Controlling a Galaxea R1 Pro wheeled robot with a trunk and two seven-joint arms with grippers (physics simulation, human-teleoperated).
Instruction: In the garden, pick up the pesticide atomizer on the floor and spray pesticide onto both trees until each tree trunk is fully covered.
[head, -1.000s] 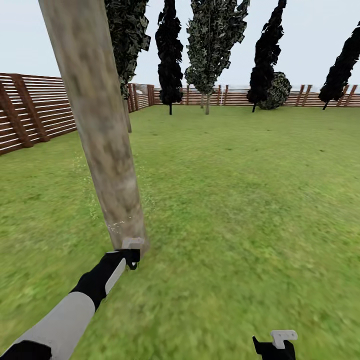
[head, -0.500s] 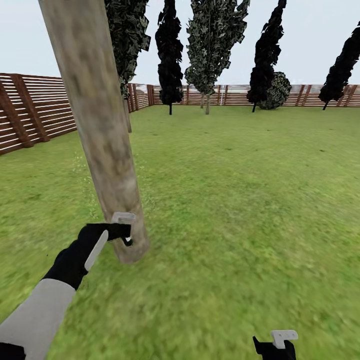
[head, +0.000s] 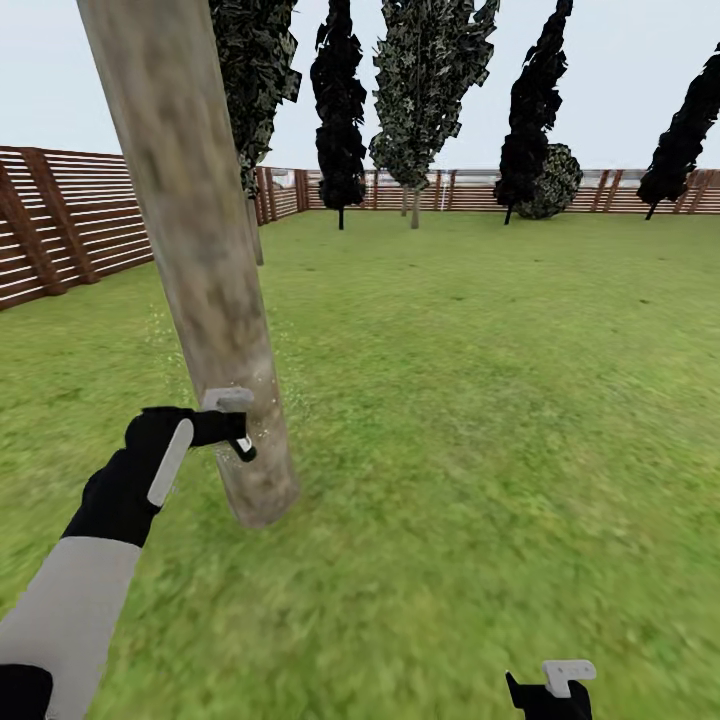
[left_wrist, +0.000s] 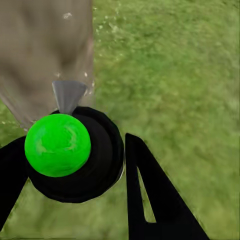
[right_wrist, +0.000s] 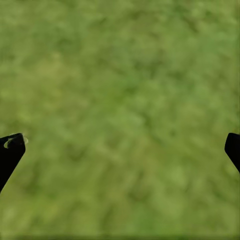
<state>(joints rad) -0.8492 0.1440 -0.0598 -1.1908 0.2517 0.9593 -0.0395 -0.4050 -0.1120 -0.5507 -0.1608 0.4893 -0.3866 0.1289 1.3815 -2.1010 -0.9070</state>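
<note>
A thick grey-brown tree trunk (head: 205, 290) stands close at the left of the head view. My left gripper (head: 236, 436) is pressed up to its lower part, a little above the grass. It is shut on the pesticide atomizer (left_wrist: 95, 162), a black round body with a bright green cap and a grey nozzle (left_wrist: 68, 95) aimed at the tree trunk (left_wrist: 45, 55). Tiny white pesticide specks (head: 268, 418) scatter around the bark near the nozzle. My right gripper (head: 548, 692) hangs open and empty low over the lawn (right_wrist: 120, 120).
Green grass (head: 480, 400) stretches ahead and to the right. A brown slat fence (head: 70, 225) runs along the left and the back. Farther trees with grey-flecked foliage (head: 427, 90), black trees (head: 340, 110) and a round bush (head: 552, 182) stand near the back fence.
My left arm has risen along the trunk with the atomizer, from near the base to higher up the bark. More specks show around the trunk. The right gripper has not moved.
</note>
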